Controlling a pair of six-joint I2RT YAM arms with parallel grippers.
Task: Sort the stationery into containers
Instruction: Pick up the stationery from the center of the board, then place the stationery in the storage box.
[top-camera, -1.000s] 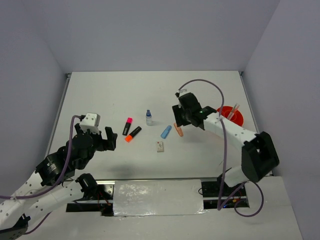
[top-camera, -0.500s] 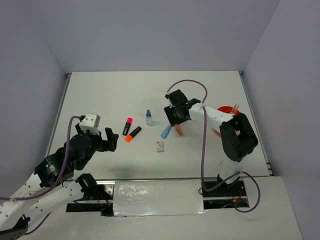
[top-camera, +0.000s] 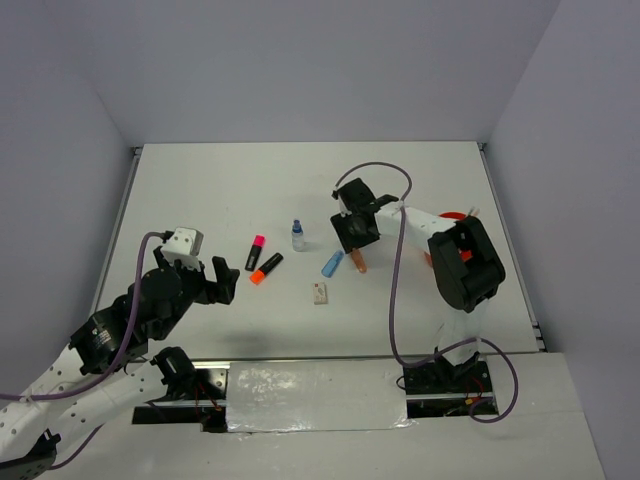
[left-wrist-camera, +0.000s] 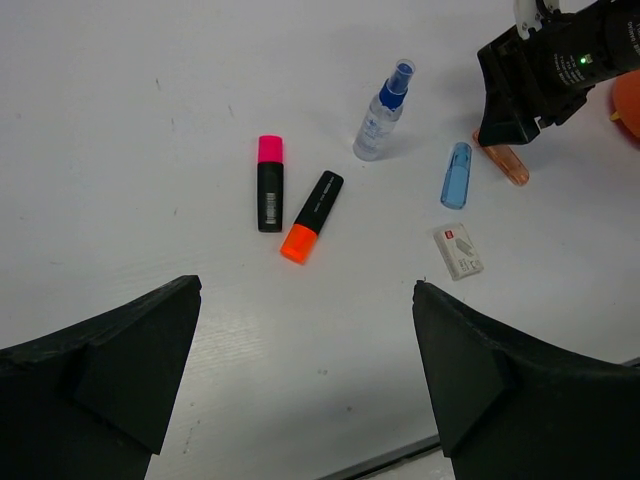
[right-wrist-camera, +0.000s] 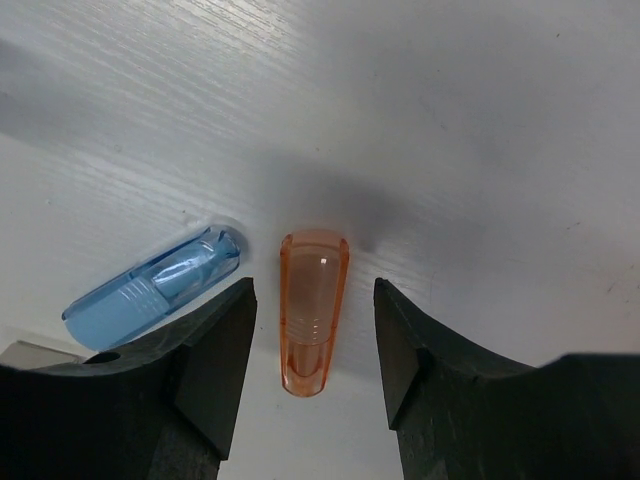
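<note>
The right gripper (right-wrist-camera: 312, 292) hangs over the peach marker (right-wrist-camera: 313, 315) in the middle of the right wrist view. Its jaws are open a little wider than the barrel and hold nothing. One jaw stands on each side, and neither appears to touch the marker. The marker lies flat on the tabletop (top-camera: 220, 180), with the blue marker (right-wrist-camera: 155, 288) just beside it toward the frame's lower left.

The step in hand looks to be picking up the peach marker. To do it well, the jaws should drop straight down, bracket the barrel at mid-length and close squarely across it. The jaw on the frame's left passes near the blue marker's tip, so sideways drift could nudge it.

The orange bowl (left-wrist-camera: 630, 100) shows at the right edge of the left wrist view. The left gripper (left-wrist-camera: 307, 290) hovers with its jaws spread wide and empty.
</note>
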